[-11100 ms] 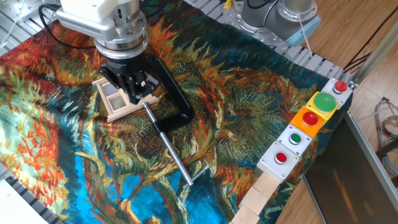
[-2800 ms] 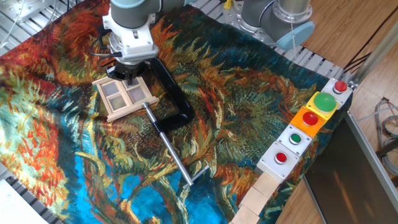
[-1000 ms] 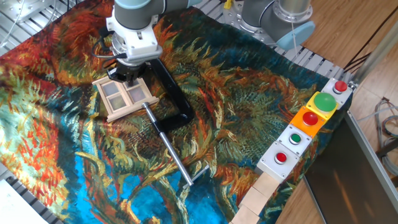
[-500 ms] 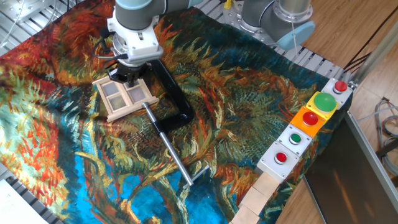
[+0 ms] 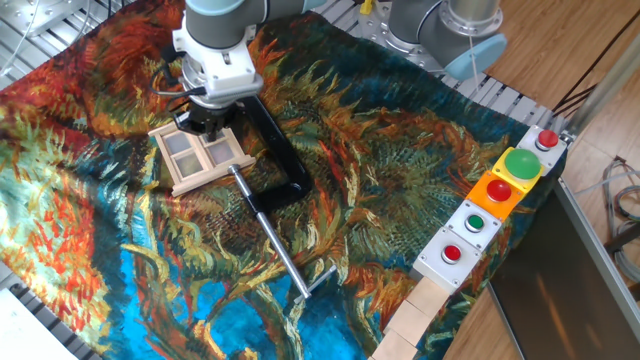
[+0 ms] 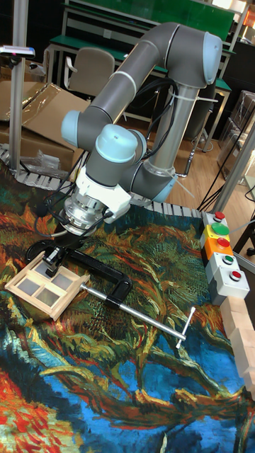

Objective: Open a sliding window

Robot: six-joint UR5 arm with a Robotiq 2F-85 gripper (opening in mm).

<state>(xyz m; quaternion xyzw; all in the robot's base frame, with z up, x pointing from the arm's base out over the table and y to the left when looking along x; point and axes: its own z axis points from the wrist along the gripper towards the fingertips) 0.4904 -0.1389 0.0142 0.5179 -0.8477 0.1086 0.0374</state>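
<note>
One tool (image 5: 208,121) – touching the sliding window's (image 5: 200,156) far edge

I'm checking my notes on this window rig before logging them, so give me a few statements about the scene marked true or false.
1. The sliding window lies flat on the patterned cloth. True.
2. The gripper is at the window's far edge. True.
3. The black C-clamp is standing upright. False: it lies on the cloth beside the window.
4. The button boxes sit left of the window in the fixed view. False: they line the right edge.
</note>
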